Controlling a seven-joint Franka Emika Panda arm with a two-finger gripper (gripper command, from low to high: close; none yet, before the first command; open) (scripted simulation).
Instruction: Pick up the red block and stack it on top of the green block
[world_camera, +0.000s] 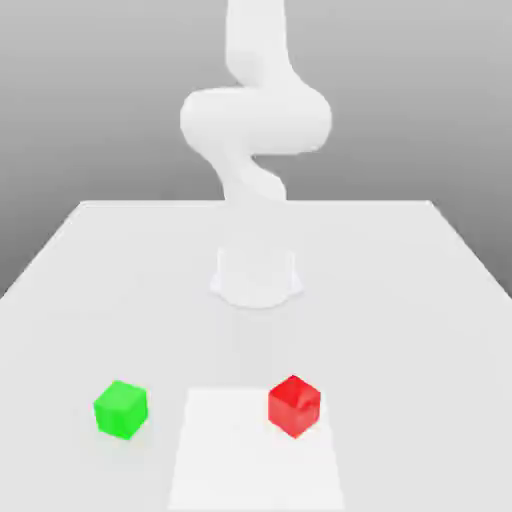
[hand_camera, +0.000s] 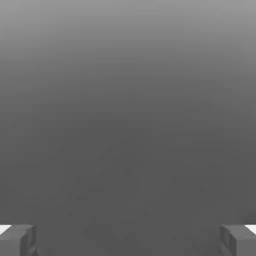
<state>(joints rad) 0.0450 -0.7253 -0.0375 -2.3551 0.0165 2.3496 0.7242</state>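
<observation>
The red block (world_camera: 294, 405) rests on the white table (world_camera: 400, 300) near its front edge, right of centre in the exterior view. The green block (world_camera: 121, 408) sits on the table at the same depth, further to the exterior view's left and well apart from the red one. In the hand view my gripper (hand_camera: 128, 241) is open: its two grey fingertips (hand_camera: 18, 240) stand far apart with nothing between them, and plain grey background lies beyond them. Neither block is near the fingers.
The white arm (world_camera: 256, 120) rises from its round base (world_camera: 257, 277) at the middle of the table and curves up out of the picture. A paler rectangular patch (world_camera: 250, 455) lies at the front between the two blocks, touching the red one's spot.
</observation>
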